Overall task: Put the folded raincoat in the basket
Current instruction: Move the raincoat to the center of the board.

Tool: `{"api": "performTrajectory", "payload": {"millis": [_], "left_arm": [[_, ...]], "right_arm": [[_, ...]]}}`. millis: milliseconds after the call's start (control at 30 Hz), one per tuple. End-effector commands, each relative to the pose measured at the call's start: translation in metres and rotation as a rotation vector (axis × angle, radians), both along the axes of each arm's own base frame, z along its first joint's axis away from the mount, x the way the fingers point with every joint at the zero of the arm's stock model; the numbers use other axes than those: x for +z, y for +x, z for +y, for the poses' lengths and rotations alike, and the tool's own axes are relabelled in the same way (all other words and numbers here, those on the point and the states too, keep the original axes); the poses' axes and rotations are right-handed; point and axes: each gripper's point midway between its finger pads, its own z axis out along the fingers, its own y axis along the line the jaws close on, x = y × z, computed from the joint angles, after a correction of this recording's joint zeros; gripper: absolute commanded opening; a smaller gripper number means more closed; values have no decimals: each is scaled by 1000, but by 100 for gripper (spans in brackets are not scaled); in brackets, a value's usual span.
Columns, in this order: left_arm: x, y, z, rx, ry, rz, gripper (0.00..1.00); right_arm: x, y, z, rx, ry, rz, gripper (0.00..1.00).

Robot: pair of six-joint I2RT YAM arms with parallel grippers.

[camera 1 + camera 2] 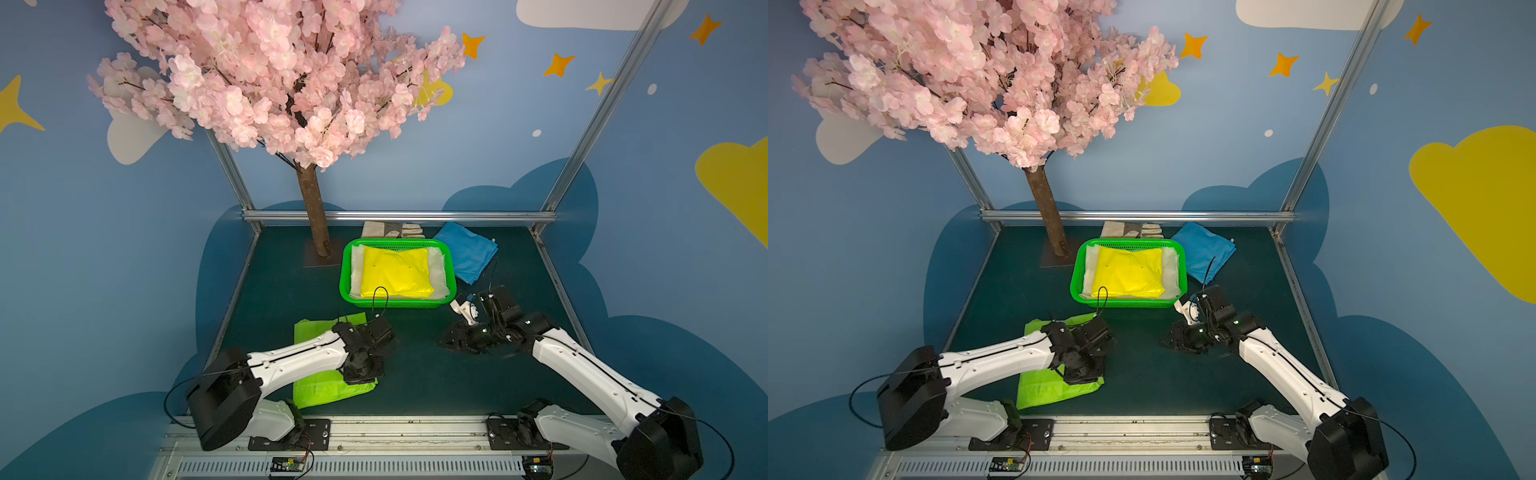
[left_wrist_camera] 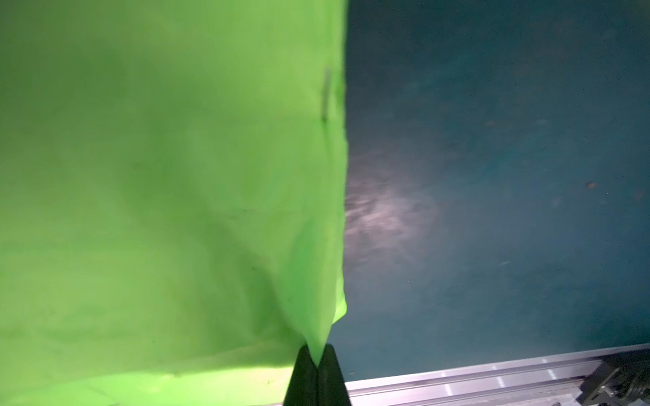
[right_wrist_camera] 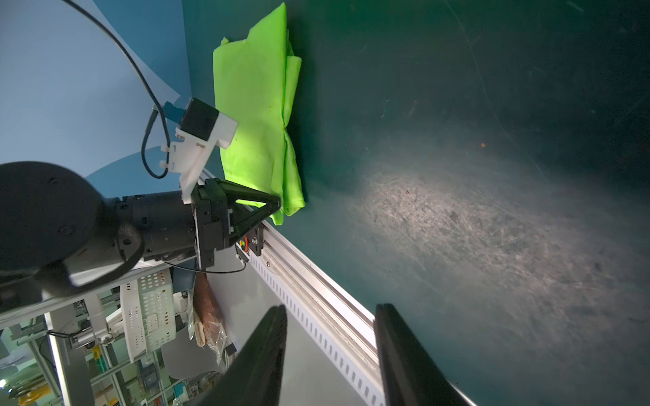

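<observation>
**Entry: lime-green folded raincoat** (image 1: 316,390)
- Location: it lay on the dark tabletop (image 1: 415,374) by the front rail, partly under the left arm and with its back edge close to the front of the basket (image 1: 343,274).
- Condition: it was a thin, layered fold, and its loose edges showed along one side in the right wrist view (image 3: 256,105).

**Left pincer** (image 2: 318,355): the jaws were closed tight on one corner of the lime-green raincoat, and the fabric was drawn up to a peak at the tips.

**Right pincer** (image 3: 332,307): the jaws stood partly apart with nothing in them, over bare tabletop and clear of the raincoat.

**Basket contents:** a yellow folded raincoat (image 1: 395,272) lay on a white folded layer (image 1: 440,266). A blue folded raincoat (image 1: 467,251) lay just beside the basket, and pale gloves (image 1: 392,230) lay behind it.

**Step in hand (judged):** lifting the lime-green raincoat for transfer.

**Handling notes (judged):**
- A single corner grip on slick layers would likely let the fold fall open.
- The right pincer should take the neighbouring corner and catch every layer.
- Both pincers should rise level and pass over the basket's front rim without snagging it.
- The raincoat should be lowered square onto the yellow one and both pincers opened together.
</observation>
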Motion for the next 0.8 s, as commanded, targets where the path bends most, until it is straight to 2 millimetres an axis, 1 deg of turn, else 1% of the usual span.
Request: {"api": "performTrajectory", "payload": {"millis": [0,100,133,167,200,233,267,300,333,367,400,467,533,567,600,700,767], "left_arm": [[12,15,-65,-61,-57,-39,3],[15,17,-103,-134,-47,-61,2],[16,17,-111,-146,-51,-64,3],[16,15,-118,-157,-57,-63,6],[15,14,-123,-172,-62,-63,16],[15,14,-125,-176,-65,-64,30],[16,13,-124,-179,-66,-64,46],[18,12,-122,-182,-67,-70,58],[20,12,-119,-182,-66,-78,66],[23,12,-114,-179,-62,-88,72],[28,12,-108,-174,-63,-100,75],[37,13,-91,-157,-48,-132,77],[42,15,-65,-119,-13,-160,77],[43,16,-47,-89,5,-170,77],[41,16,-30,-52,14,-168,76],[32,14,15,66,-17,-153,74],[32,11,36,122,-52,-167,73]], "right_arm": [[-3,11,-2,-52,-5,-25,50],[-8,16,-1,-58,7,-12,52],[-12,16,-2,-63,-2,-1,53],[-17,18,-2,-69,-9,12,53],[-21,19,-2,-55,-9,19,53],[-24,18,-2,-43,-8,27,53],[-28,19,0,-37,-3,37,54],[-32,19,3,-25,11,46,55],[-34,20,6,-16,24,53,56],[-37,20,8,-5,31,64,57],[-40,20,13,12,42,72,59],[-46,19,19,38,46,92,60],[-52,19,27,59,39,97,60],[-55,19,31,71,34,95,60],[-58,20,35,78,28,92,60],[-73,25,41,81,-3,110,57],[-83,27,47,85,-10,120,56]]}}
